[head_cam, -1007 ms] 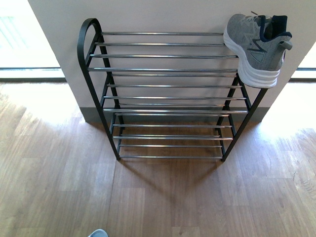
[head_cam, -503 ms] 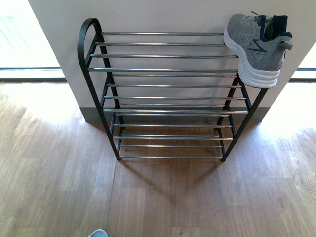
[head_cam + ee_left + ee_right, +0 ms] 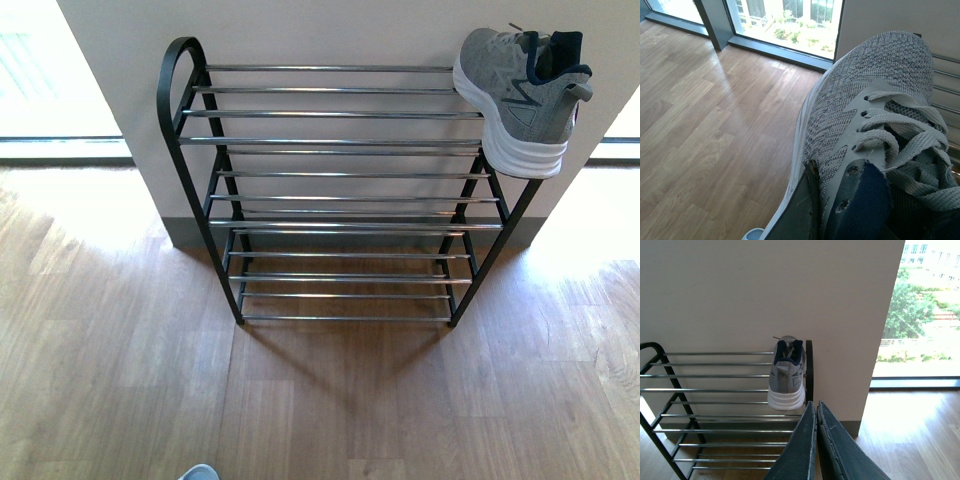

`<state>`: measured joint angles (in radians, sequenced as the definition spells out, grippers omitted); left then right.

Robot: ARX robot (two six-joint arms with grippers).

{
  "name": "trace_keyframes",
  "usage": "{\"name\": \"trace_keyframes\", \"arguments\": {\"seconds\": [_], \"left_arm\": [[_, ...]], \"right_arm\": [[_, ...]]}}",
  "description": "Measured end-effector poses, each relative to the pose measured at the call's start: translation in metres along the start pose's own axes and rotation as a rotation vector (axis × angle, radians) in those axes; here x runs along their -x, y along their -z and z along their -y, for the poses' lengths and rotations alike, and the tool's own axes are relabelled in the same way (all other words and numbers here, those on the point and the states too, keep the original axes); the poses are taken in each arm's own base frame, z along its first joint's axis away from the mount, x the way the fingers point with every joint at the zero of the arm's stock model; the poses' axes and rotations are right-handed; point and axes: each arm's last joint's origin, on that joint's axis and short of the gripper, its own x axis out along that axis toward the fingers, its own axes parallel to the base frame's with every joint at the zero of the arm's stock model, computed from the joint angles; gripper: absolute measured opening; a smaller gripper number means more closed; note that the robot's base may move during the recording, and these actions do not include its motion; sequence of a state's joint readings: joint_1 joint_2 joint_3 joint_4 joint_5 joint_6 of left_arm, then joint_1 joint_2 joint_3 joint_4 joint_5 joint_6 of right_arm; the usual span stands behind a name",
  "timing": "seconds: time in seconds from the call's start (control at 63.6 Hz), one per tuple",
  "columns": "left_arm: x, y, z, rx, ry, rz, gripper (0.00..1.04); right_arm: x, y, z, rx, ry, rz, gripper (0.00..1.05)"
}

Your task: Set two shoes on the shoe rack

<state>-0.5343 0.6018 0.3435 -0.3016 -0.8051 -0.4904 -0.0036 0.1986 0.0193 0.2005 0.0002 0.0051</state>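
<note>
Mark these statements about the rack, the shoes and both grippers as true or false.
1. A grey sneaker sits at the right end of the shoe rack, on its top tier. True.
2. Slide sandals lie on the lower tiers. False: the lower tiers hold no shoes.
3. The right gripper is shut with nothing between its fingers. True.
4. The left gripper is empty. False: it holds a second sneaker at the collar, above the wooden floor.
</note>
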Motion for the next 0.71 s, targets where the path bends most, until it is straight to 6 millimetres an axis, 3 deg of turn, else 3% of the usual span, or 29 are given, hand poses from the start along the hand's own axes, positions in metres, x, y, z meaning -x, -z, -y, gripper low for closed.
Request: {"name": "trace_keyframes", "arguments": {"seconds": [0.204, 0.598, 0.708], "left_arm": [[0.0, 0.0, 0.0, 0.0, 0.0, 0.0, 0.02], [0.0, 0.0, 0.0, 0.0, 0.0, 0.0, 0.02], [0.0, 0.0, 0.0, 0.0, 0.0, 0.0, 0.02]], "right_arm": [[0.012, 0.003, 0.0, 0.0, -0.001, -0.009, 0.02], [0.013, 0.003, 0.0, 0.0, -0.002, -0.004, 0.02], [0.013, 0.003, 0.0, 0.002, -0.002, -0.004, 0.19]]}}
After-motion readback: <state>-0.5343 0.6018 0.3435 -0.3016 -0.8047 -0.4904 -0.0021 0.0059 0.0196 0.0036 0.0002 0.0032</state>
